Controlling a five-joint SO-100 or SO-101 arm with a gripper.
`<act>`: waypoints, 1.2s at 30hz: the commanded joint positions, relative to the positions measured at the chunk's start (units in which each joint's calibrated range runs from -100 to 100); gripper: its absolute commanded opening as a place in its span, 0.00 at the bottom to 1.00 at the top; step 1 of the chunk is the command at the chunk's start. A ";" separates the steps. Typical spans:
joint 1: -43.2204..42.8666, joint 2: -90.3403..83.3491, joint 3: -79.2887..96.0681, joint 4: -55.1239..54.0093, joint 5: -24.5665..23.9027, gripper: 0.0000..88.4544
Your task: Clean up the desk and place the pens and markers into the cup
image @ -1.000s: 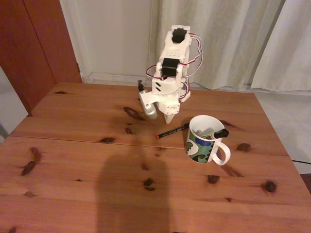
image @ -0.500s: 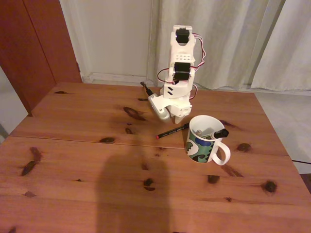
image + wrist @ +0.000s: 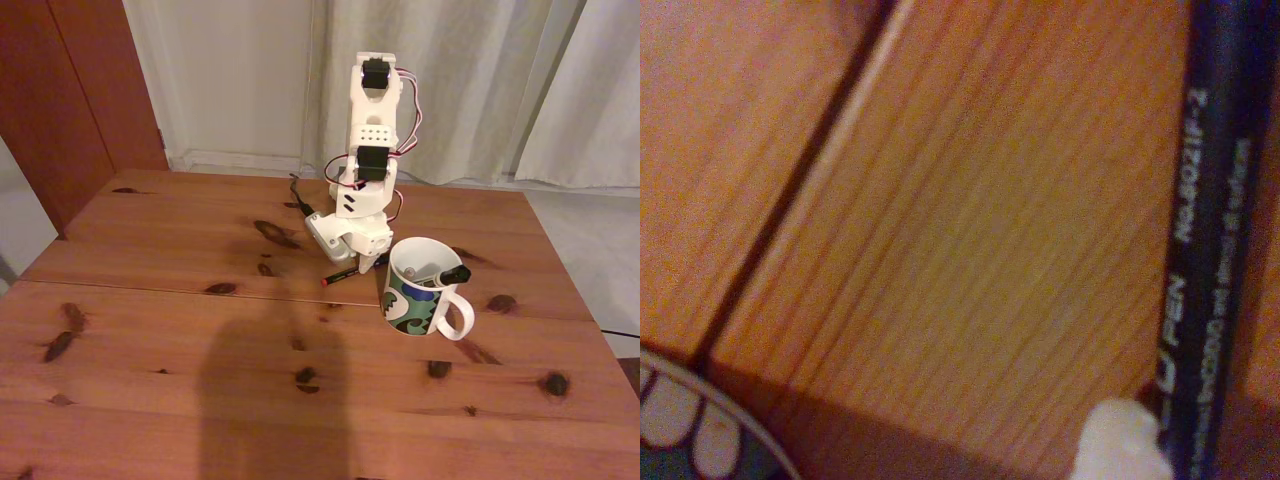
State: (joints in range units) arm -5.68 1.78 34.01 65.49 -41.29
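The black pen (image 3: 352,270) with its red tip lies flat on the desk (image 3: 150,330), just left of the cup (image 3: 420,295) (one marker (image 3: 447,274) already inside). The gripper (image 3: 369,264) hangs low over it, seemingly lining up; whether its claw is apart, I cannot tell.

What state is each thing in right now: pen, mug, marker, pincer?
Black pen: lying flat on the desk, not gripped.
Mug: upright, beside the pen.
Marker: inside the mug, black cap resting on the rim.
Pincer: lowered right over the pen; open or shut unclear.
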 commanded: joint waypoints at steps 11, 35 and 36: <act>0.34 -0.25 1.33 -0.67 1.64 0.26; 5.97 -0.17 2.78 -1.96 4.89 0.26; 6.21 -0.17 2.78 -3.34 4.52 0.26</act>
State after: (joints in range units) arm -0.26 1.78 36.90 64.66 -36.85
